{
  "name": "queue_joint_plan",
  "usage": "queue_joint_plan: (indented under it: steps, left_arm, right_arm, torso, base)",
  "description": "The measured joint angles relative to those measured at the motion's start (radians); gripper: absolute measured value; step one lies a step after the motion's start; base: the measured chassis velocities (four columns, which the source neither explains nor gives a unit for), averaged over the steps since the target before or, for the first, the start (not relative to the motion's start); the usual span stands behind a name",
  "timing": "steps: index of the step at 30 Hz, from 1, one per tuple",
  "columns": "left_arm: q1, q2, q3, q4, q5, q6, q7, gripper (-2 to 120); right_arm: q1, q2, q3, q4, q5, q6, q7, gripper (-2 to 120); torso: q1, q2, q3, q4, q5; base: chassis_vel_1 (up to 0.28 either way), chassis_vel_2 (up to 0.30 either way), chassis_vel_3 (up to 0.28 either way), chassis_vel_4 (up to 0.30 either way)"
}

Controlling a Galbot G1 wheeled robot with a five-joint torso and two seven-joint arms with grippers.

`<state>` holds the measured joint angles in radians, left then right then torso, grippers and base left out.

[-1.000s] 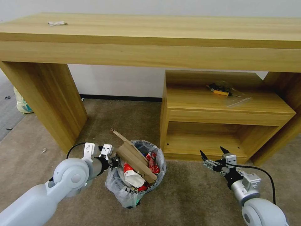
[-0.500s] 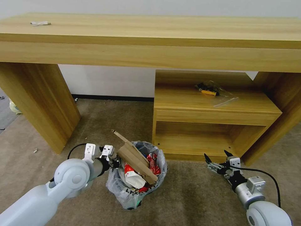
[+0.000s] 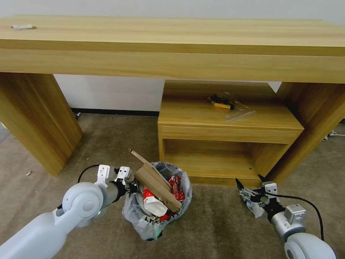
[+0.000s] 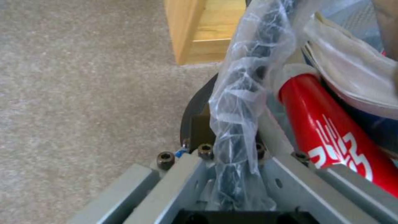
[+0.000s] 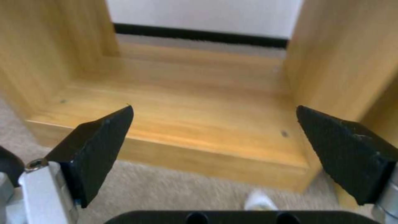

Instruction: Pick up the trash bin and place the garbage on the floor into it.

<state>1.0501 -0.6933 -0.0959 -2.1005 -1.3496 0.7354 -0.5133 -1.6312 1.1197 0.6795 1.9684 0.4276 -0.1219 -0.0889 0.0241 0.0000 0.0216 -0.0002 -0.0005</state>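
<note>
The black trash bin, lined with a crinkly clear bag, stands on the beige carpet floor. It is packed with garbage: a cardboard piece, a wooden stick, a red wrapper. My left gripper is shut on the bin's near-left rim; the left wrist view shows the bag-covered rim between its fingers beside a red can. My right gripper hangs open low before the cabinet, just over a small white piece of garbage, seen as a white scrap beneath the open gripper.
A long wooden desk spans the back, its thick legs at left and right. Under it stands a low open cabinet with a yellow-handled tool in clear plastic on top. A small scrap lies on the carpet at left.
The whole picture has shifted left, so the camera has moved rightward. My right gripper has sunk lower, and the white piece has come into view beneath it. The left gripper still holds the bin.
</note>
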Motion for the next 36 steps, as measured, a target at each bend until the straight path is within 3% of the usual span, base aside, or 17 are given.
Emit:
queue_joint_plan:
  steps: [10, 12, 16, 25, 33, 36]
  left_arm:
    - [0.007, 0.005, -0.005, -0.012, 0.001, 0.0, -0.003, 0]
    - [0.008, 0.007, -0.003, -0.016, 0.001, 0.0, -0.005, 0]
    - [0.008, 0.008, 0.0, -0.017, 0.001, 0.0, -0.005, 0]
    - [0.008, 0.005, 0.005, -0.016, 0.001, 0.0, -0.009, 0]
    - [0.004, -0.001, 0.005, -0.011, -0.001, 0.0, -0.024, 0]
    - [0.004, 0.0, 0.003, -0.014, -0.004, 0.0, -0.027, 0]
  right_arm:
    - [0.066, -0.035, 0.017, -0.214, 0.095, -0.035, -0.016, 100]
    - [0.139, -0.053, -0.004, -0.397, 0.12, -0.059, -0.048, 100]
    - [0.201, -0.055, -0.036, -0.512, 0.136, -0.067, -0.062, 100]
    - [0.316, -0.044, -0.108, -0.664, 0.135, -0.071, -0.103, 98]
    - [0.415, -0.031, -0.174, -0.776, 0.111, -0.075, -0.108, 72]
    - [0.423, -0.031, -0.185, -0.79, 0.105, -0.074, -0.102, 58]
  torso:
    - [0.0, 0.0, 0.0, 0.0001, -0.0001]
    - [0.0, 0.0, 0.0, 0.0001, 0.0002]
    - [0.0, 0.0, 0.0, 0.0, 0.0002]
    - [0.0, 0.0, 0.0, 0.0001, 0.0002]
    - [0.0, 0.0, 0.0, 0.0003, 0.0]
    - [0.0, 0.0, 0.0, 0.0, 0.0]
  base:
    - [-0.024, -0.028, 0.034, 0.025]
    - [0.0, 0.0, 0.0, 0.0]
    - [0.0, 0.0, 0.0, 0.0]
    - [0.0, 0.0, 0.0, 0.0]
    - [0.0, 0.0, 0.0, 0.0]
    - [0.0, 0.0, 0.0, 0.0]
